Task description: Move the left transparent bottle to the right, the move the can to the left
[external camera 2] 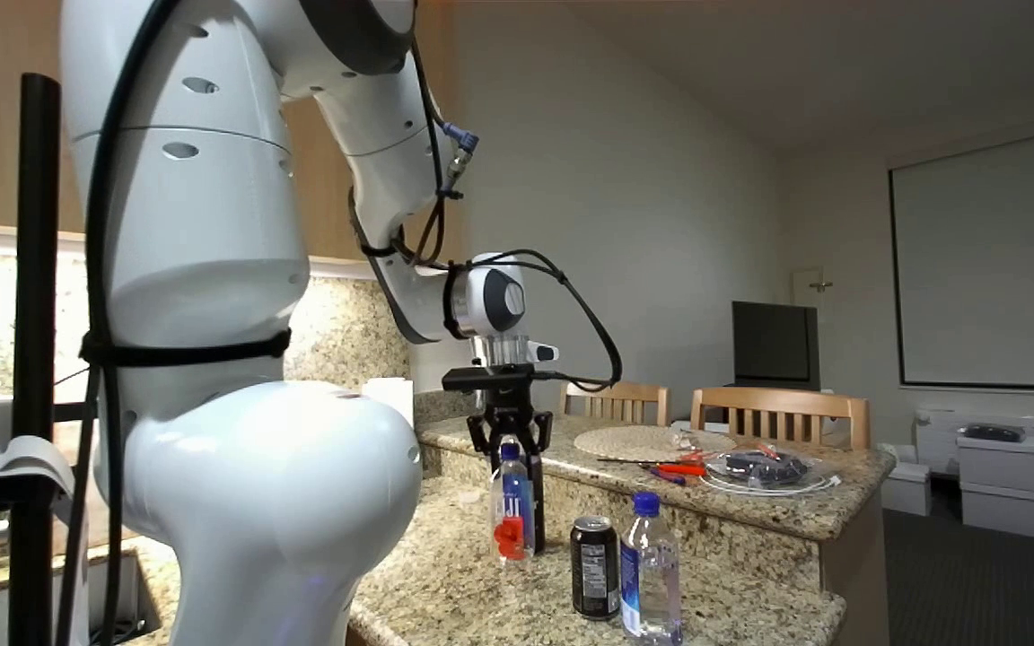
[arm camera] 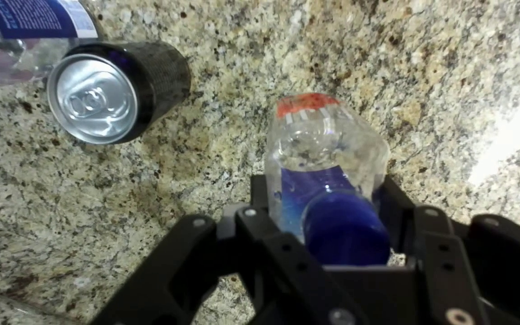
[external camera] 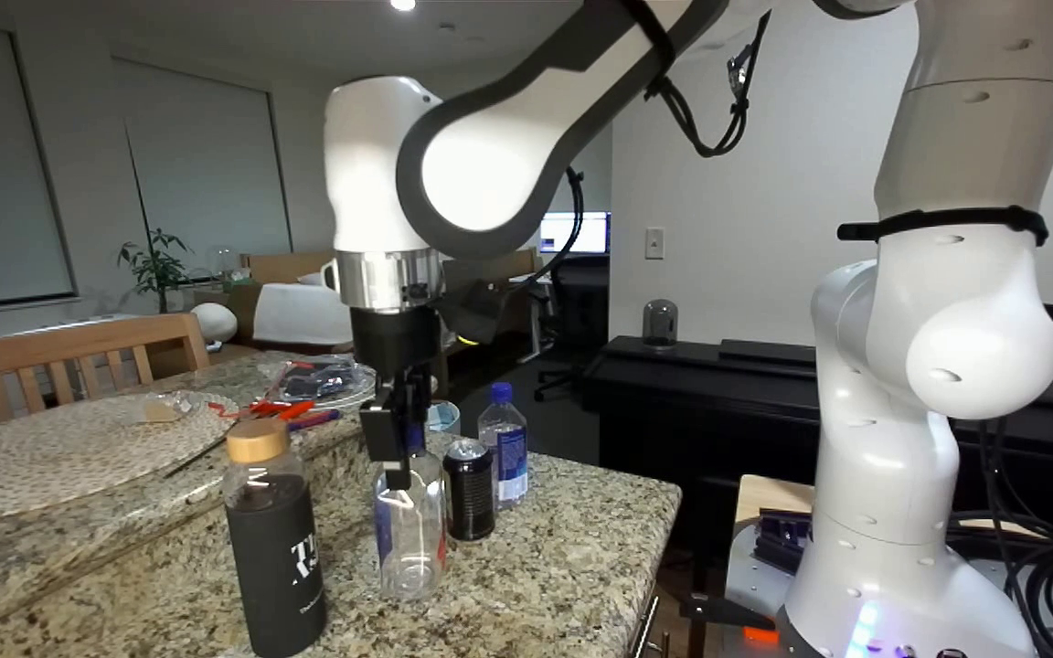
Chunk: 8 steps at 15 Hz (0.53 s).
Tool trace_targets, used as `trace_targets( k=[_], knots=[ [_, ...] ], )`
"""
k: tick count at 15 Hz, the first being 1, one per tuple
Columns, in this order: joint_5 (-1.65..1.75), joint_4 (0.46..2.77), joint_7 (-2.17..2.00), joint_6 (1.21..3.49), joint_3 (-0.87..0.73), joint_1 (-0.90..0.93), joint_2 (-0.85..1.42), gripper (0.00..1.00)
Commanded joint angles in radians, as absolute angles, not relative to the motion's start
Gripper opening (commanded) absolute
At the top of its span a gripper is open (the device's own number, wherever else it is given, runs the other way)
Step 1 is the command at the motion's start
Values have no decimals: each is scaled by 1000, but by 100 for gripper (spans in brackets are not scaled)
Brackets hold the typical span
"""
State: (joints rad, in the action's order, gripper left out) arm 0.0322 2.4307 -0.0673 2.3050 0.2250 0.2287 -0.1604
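The left transparent bottle, clear with a blue cap, stands upright in both exterior views and shows from above in the wrist view. My gripper has its fingers on both sides of the bottle's upper part, pressed against it, in the wrist view. Its base touches the counter. The can, dark with a silvery top, stands on the counter beside it, apart from the gripper, in both exterior views.
The second clear bottle stands close beside the can, on its far side from the gripper. A tall black bottle stands near the held one. A raised ledge behind carries a woven mat and bagged cables. The counter edge is near.
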Motion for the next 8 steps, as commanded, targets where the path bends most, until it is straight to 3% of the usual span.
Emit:
trace_targets(
  k=[1,8],
  knots=[
    [43,2434,-80,2227,228,224,-246,34],
    [61,2358,-97,2101,233,214,-305,34]
  ],
)
